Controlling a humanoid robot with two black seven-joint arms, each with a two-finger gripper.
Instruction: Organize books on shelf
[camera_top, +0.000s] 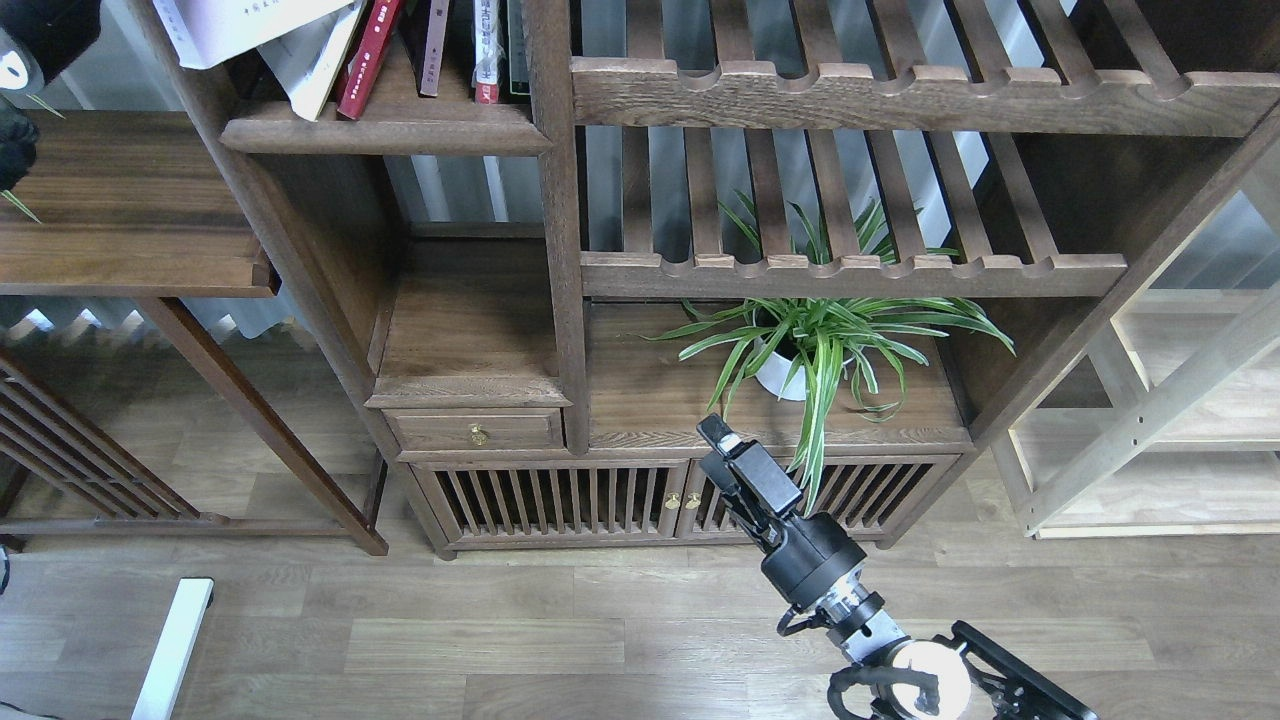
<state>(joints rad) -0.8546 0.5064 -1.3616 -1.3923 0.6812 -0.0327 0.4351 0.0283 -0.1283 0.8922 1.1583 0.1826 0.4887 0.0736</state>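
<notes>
A: Upper left of the frame, the pale lavender-white paperback (235, 22) tilts over the post of the solid dark-brown wooden shelf (385, 135), with the red paperback (368, 58) leaning beside it

B: Floppy covers, I'd judge; light but slick, so best pinched at the stiff spine

A: The left gripper is only partly in shot. The right gripper (722, 437) hangs at lower centre, holding nothing; its finger gap I cannot tell

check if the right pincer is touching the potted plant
Cannot tell. In the head view the right pincer overlaps the hanging leaves of the potted plant, but it may sit nearer the camera; no plain contact or gap shows.
</notes>
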